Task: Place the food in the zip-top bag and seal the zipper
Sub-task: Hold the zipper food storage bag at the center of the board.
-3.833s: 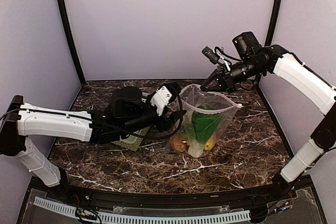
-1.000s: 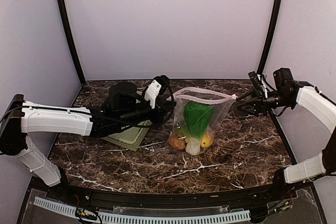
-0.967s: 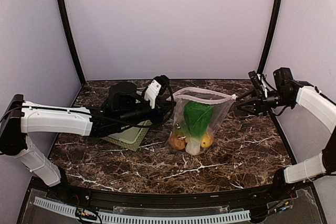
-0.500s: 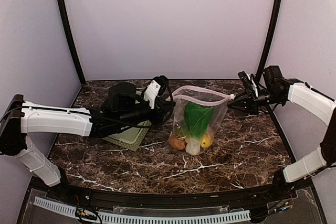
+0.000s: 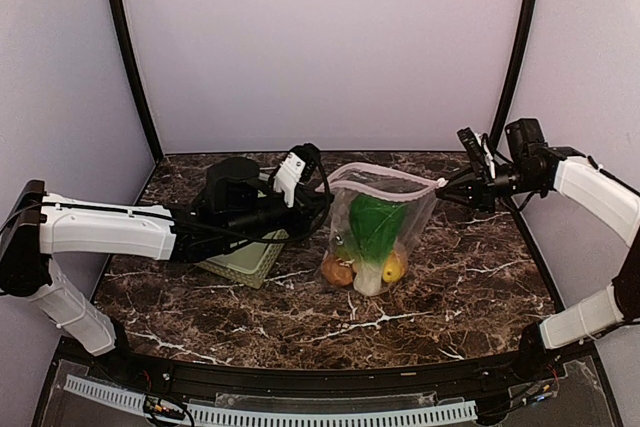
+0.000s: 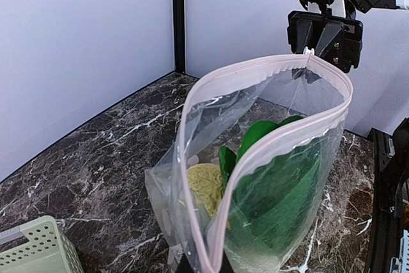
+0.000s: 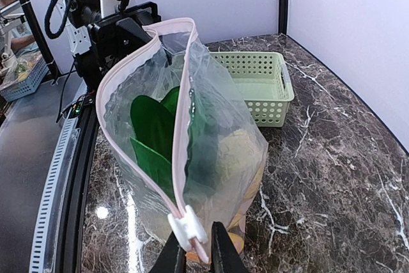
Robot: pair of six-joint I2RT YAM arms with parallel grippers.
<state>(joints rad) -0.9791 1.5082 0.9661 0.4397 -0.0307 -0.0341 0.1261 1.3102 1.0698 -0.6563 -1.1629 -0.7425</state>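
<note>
1. The right hand [image 5: 441,190], a second ago spread and waiting at the right edge of the desk [image 5: 470,287], is now pressing together on the white tab [image 7: 187,230] at the right end of the zipper [image 7: 187,113]; its wrist view shows the two fingers flanking that tab tightly.
2. The left hand [image 5: 325,202] is staying where it was, pressed together and pinching the top left corner of the zip-top bag [image 5: 410,217].
3. Between the two hands the bag is standing upright mid-desk, just right of the green basket [image 5: 245,259]. It is carrying the bok choy [image 5: 378,219], an orange piece [image 5: 338,272] and a yellow piece [image 5: 395,269] at its bottom.
4. With both corners now held, the filling appears finished and the sealing step is just beginning. The two lips of the zipper are still bowing apart, so the mouth is gaping.
5. The mouth is facing up, and the bok choy's leaves are pointing toward it. The zipper's long axis is running left to right, from one hand straight to the other.
</note>
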